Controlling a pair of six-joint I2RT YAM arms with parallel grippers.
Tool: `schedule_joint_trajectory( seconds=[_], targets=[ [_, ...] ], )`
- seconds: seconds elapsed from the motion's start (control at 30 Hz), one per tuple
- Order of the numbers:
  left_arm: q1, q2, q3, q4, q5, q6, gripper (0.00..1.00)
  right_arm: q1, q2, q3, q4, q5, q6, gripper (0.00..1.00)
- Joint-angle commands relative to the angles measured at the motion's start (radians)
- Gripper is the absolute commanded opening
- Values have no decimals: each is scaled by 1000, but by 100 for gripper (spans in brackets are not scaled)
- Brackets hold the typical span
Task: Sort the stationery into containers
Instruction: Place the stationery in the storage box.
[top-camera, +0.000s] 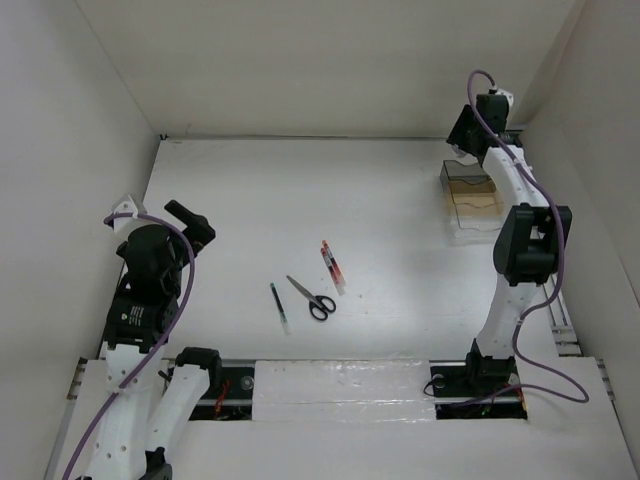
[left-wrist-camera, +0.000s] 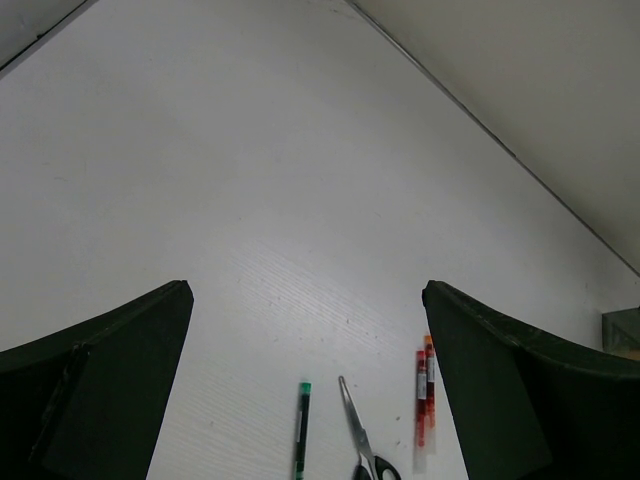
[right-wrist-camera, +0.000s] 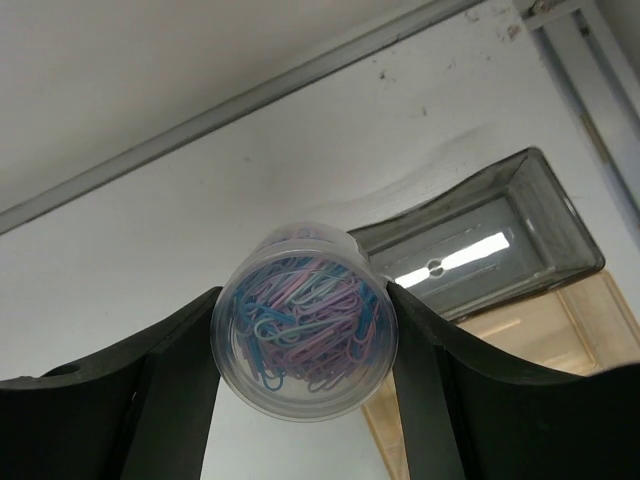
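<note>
While pinched by the right gripper (right-wrist-camera: 305, 300), the tub (right-wrist-camera: 305, 340) could be released early, short of the organiser (right-wrist-camera: 565, 215) at right. The left gripper (left-wrist-camera: 305, 290) is spread.

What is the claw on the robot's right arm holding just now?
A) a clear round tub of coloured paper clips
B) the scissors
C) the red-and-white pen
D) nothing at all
A: the right wrist view shows the tub of paper clips clamped in the right gripper, while the scissors and red-and-white pen lie on the table.
</note>
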Motion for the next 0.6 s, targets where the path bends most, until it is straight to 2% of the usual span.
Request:
schedule_joint_trajectory(
  seconds=[0.0, 0.1, 0.2, 0.57],
  targets=[
    [-5, 5, 8, 39, 20, 16, 100, 2, 13, 92, 82, 60, -19, 0],
    [-5, 5, 8, 39, 20, 16, 100, -7, 69, 144, 16, 72, -50, 0],
    [-5, 5, 8, 39, 20, 16, 100, -18, 104, 114, 17, 86, -50, 0],
    [-5, 5, 8, 48, 29, 25, 100, -27, 63, 47, 80, 35, -59, 0]
  ],
)
